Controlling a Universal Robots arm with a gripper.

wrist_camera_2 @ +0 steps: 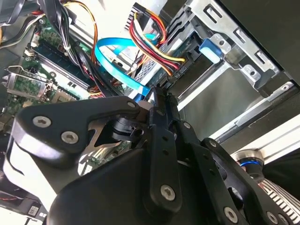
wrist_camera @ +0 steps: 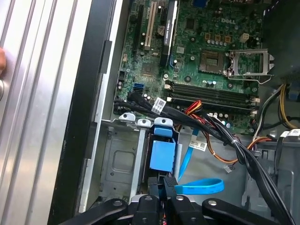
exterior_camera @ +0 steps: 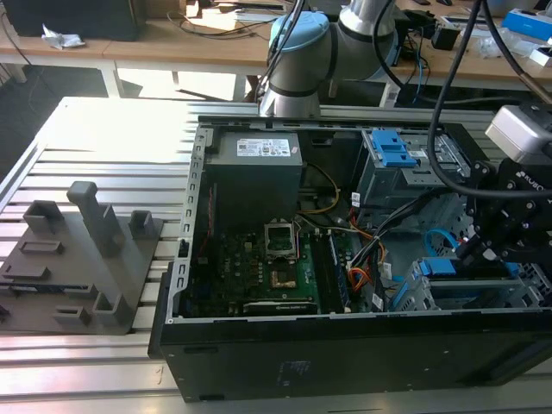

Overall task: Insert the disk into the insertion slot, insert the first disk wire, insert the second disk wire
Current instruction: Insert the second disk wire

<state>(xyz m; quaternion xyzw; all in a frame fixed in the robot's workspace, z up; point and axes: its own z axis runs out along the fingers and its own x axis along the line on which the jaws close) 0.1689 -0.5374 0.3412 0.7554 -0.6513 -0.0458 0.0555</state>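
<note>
The claw [wrist_camera_2: 157,101] is pinching its fingers narrow around the plug end of the second disk wire [wrist_camera_2: 117,63]. The disk [wrist_camera: 162,154] is sitting in the insertion slot [wrist_camera: 117,161], at twelve o'clock from the claw.

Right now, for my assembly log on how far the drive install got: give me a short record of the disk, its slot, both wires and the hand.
disk: blue caddy seated in the insertion slot
insertion slot: grey metal cage, occupied
first disk wire: reaches the disk's rear, looks plugged in
second disk wire: light-blue, loops to the hand
hand: apparently shut on the second disk wire's plug end, at the disk's rear
</note>
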